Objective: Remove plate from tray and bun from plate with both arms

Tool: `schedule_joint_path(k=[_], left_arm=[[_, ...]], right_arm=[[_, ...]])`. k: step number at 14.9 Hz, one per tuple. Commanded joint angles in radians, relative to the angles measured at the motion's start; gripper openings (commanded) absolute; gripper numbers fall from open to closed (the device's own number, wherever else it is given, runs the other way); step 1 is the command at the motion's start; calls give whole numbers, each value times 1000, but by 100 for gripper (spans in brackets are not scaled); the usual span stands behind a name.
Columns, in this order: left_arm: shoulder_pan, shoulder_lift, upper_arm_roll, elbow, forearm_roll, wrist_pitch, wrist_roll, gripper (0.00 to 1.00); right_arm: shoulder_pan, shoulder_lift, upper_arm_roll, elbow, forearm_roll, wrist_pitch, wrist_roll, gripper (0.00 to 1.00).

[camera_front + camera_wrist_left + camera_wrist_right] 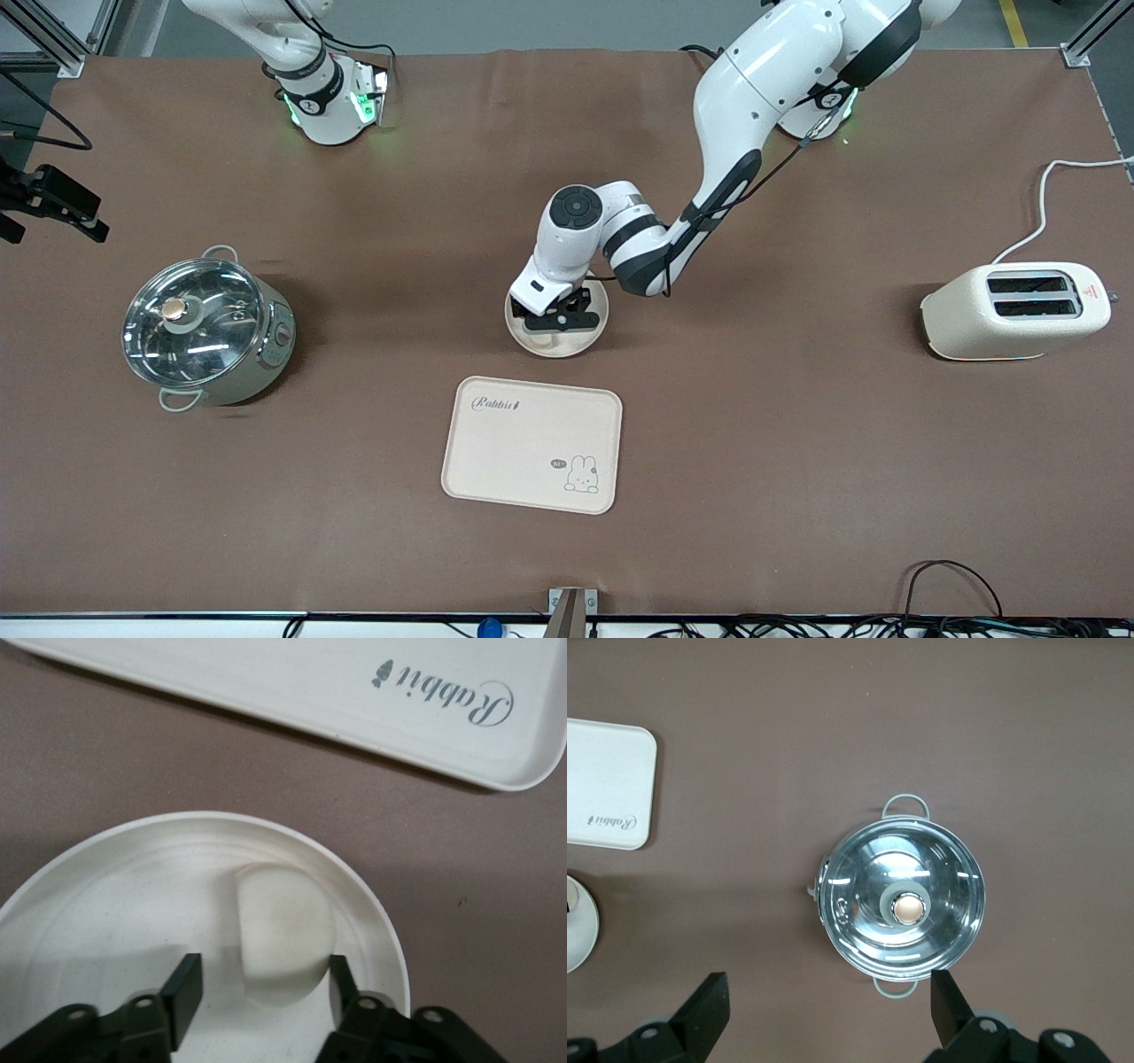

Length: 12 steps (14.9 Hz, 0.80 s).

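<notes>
The round cream plate (569,346) sits on the table, just farther from the front camera than the rectangular "Rabbit" tray (532,443), which has nothing on it. My left gripper (556,321) is low over the plate and open. In the left wrist view its fingers straddle the pale bun (283,935), which lies on the plate (106,904); one fingertip (337,973) is against the bun, the other stands apart. The tray's corner (310,682) shows there too. The gripper hides part of the bun in the front view. My right gripper (830,1001) is open, empty and high over the table beside the pot.
A steel pot with a glass lid (208,328) stands toward the right arm's end and also shows in the right wrist view (904,904). A cream toaster (1014,310) with a white cord stands toward the left arm's end.
</notes>
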Motion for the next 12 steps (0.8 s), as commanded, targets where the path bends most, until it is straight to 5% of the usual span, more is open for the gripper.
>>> schedule_joint_path(k=[1,7,9,12], left_arm=[[-11,16,13,32,20,11,-24,33],[-13,13,13,32,21,31,-42,0],[9,-23,11,30,24,16,-41,0],[139,-120,-36,30,11,-177,139,0]], right_arm=[[-42,10,9,26,-17,-27,-50,100],[-54,10,7,23,-17,-36,-67,100],[-54,10,7,25,-17,-50,-67,100],[-53,9,9,26,-14,-49,-67,100]])
